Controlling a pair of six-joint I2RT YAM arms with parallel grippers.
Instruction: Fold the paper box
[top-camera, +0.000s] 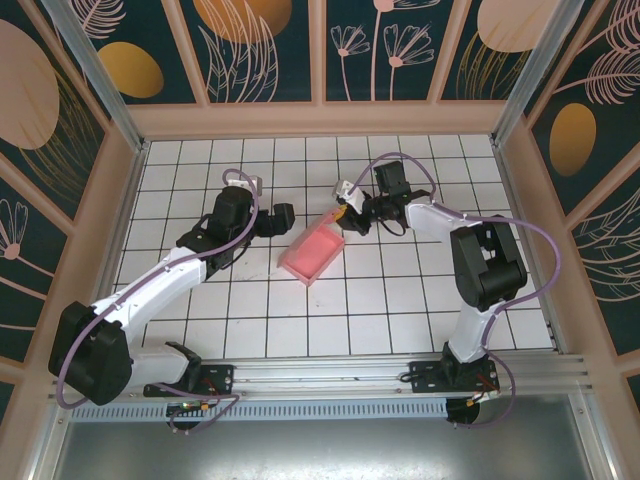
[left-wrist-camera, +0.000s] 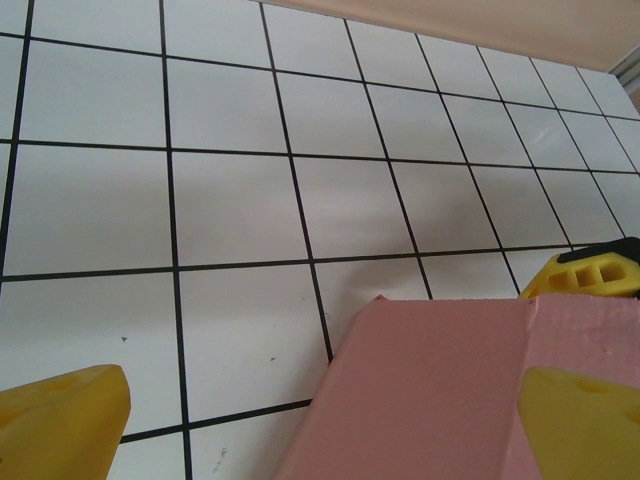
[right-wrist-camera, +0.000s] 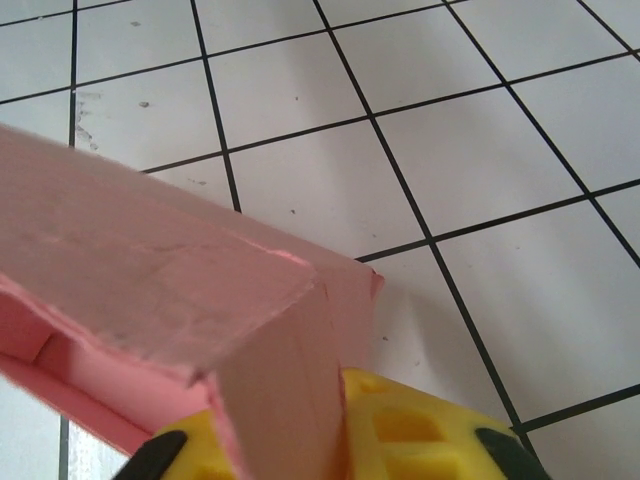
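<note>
From above, you see the paper box lying near the middle of the white tiled surface. It is pink with raised walls, and its long axis runs from 1 o'clock to 7 o'clock. Your left tool sits just beside the box on its 10 o'clock side. Your right tool meets the box's corner at 1 o'clock.

At the left wrist, the box's pink card takes up the 5 o'clock part of the frame, with a fold line running down it. Your left tool is spread wide. 1 yellow finger stands over bare tile at 8 o'clock, and the other overlaps the card at 4 o'clock. A yellow and black finger, the right tool's, shows past the box's far edge at 3 o'clock.

At the right wrist, your right tool pinches an end wall of the box between its 2 yellow fingers at 6 o'clock. The box's long wall stretches away toward 9 o'clock, and white tiles lie beyond it.
</note>
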